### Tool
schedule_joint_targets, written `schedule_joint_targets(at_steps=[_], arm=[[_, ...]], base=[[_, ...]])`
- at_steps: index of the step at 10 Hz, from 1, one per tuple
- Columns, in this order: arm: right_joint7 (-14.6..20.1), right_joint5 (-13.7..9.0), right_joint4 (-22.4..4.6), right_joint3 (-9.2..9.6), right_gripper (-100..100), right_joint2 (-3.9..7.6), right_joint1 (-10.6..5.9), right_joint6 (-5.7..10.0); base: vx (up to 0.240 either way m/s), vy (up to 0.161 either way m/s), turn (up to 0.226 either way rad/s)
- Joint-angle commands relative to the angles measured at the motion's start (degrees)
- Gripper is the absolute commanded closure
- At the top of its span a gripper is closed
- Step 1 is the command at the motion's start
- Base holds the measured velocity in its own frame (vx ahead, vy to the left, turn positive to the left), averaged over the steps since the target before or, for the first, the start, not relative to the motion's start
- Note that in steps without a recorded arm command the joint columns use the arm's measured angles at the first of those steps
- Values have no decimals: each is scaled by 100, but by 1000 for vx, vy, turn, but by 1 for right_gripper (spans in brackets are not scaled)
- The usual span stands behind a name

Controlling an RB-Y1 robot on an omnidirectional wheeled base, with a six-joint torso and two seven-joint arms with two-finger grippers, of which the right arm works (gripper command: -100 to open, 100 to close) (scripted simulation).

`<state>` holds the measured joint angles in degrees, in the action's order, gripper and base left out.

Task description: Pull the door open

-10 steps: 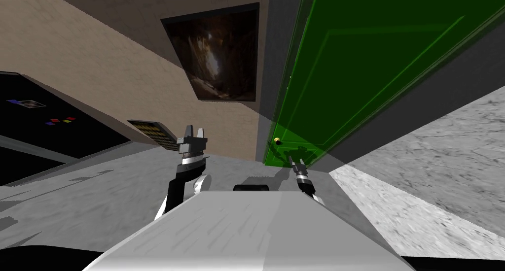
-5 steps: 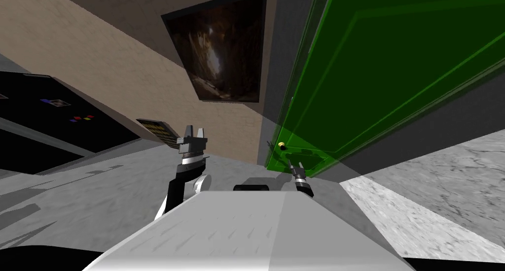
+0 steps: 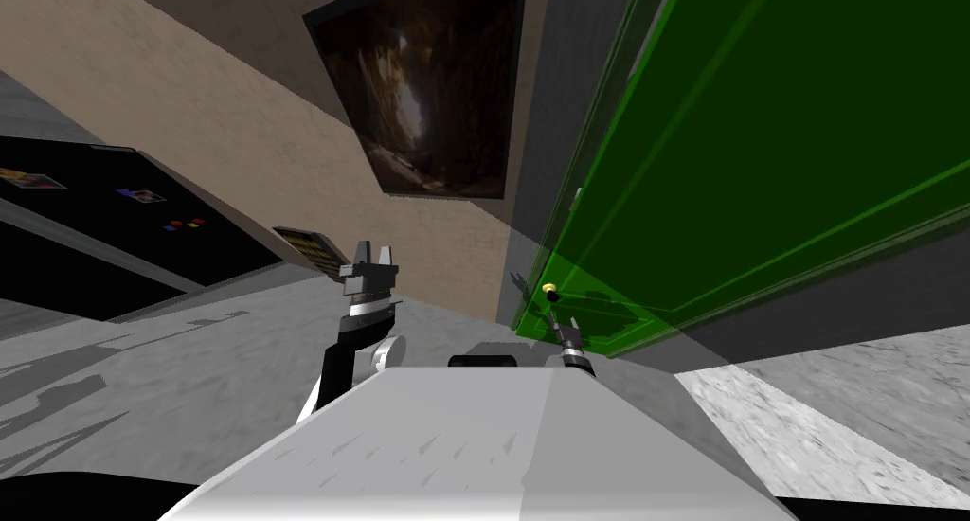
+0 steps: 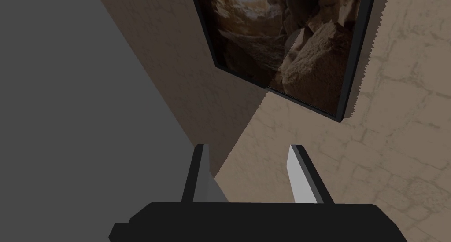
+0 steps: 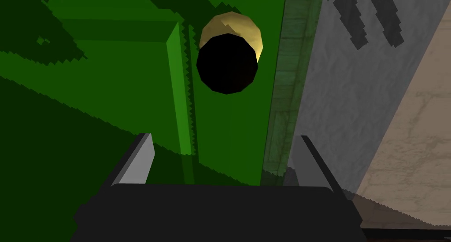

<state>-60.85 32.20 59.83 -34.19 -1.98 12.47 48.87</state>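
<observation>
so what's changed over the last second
I moved in and turned, so the green panelled door looms larger. My right gripper edged slightly nearer the round brass knob, fingers open, nothing gripped. The left gripper stayed raised and open.

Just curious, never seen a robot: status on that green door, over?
Right hand open, short of the gold knob. Left hand open, idle. Door not yet gripped. Nothing in between.

Left gripper [image 4: 247, 147] open near a wall
Its two thin fingers [image 4: 299, 177] stand apart on a dark block. Far past them is a tan wall [image 4: 396, 142] with a dark-framed picture [image 4: 286, 41] of brown rocks. A plain grey surface [image 4: 79, 98] is beside it.
</observation>
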Motion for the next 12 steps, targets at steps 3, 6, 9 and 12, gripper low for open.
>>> schedule_joint_targets(at_steps=[3,6,9,12], arm=[[-104,22,-147,-54,-100,141,-48,47],[-114,-48,-287,-69,-100,387,-94,73],[-125,-81,-367,-78,-100,323,-105,117],[-125,-81,-367,-78,100,323,-105,117]], base=[[81,-18,30],[153,-37,17],[164,-30,9],[-20,9,11]])
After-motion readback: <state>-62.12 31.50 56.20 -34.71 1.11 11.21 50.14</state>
